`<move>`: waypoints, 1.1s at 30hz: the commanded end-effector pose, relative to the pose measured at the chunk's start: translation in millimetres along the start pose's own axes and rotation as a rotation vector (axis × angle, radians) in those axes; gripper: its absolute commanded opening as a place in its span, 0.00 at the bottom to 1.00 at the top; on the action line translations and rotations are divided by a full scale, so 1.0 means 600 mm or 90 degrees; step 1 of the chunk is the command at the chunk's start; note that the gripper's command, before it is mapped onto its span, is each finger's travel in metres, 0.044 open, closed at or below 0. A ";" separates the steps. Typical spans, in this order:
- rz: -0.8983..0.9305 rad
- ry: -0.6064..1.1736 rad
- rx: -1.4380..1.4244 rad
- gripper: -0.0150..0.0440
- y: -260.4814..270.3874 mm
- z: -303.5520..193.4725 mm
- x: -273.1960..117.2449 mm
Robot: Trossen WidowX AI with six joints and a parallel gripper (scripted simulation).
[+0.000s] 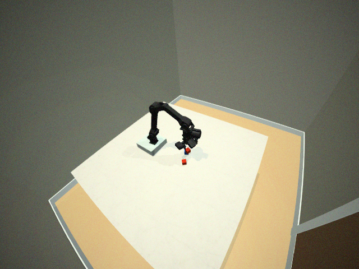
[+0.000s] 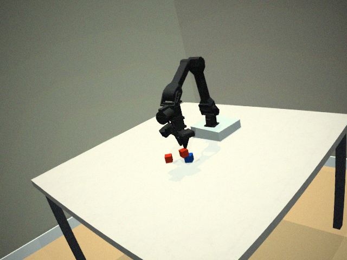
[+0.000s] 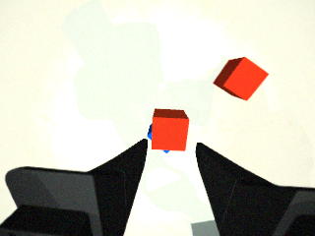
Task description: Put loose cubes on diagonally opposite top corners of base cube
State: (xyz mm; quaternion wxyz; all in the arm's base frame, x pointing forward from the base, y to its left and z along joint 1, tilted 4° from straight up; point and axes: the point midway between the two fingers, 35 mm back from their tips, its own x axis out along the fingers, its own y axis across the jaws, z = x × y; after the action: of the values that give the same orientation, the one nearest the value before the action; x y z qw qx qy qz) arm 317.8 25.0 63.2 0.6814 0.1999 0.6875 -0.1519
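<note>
The blue base cube (image 1: 185, 152) (image 2: 190, 158) (image 3: 150, 133) stands on the table, mostly hidden under a red cube in the wrist view. That red cube (image 1: 188, 150) (image 2: 183, 153) (image 3: 169, 134) is over one side of the blue cube's top, overhanging it, and looks tilted in the exterior view; their contact is not clear. My gripper (image 1: 184, 148) (image 2: 182, 146) (image 3: 171, 145) is open just above this red cube, with a gap between the cube and each finger. The other red cube (image 1: 184, 162) (image 2: 168, 158) (image 3: 244, 79) sits apart on the table.
The arm's pale base block (image 1: 151, 146) (image 2: 207, 133) stands behind the cubes on the white table (image 1: 179, 208) (image 2: 196, 207). The loose red cube on the table is close to the blue cube. The arm's shadow falls around the cubes.
</note>
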 end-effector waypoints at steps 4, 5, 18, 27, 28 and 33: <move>0.005 -0.008 -0.002 0.60 0.002 0.003 -0.013; 0.005 -0.008 -0.002 0.60 0.002 0.003 -0.013; 0.003 -0.008 0.177 0.70 -0.072 0.061 -0.050; 0.005 -0.010 0.300 0.70 -0.130 0.092 -0.080; 0.005 -0.010 0.300 0.70 -0.130 0.092 -0.080; 0.005 -0.010 0.300 0.70 -0.129 0.096 -0.028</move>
State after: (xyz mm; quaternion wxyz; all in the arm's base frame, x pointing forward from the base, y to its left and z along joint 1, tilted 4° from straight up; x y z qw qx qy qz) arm 332.2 -71.4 97.2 0.6315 0.3537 0.6205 -0.3018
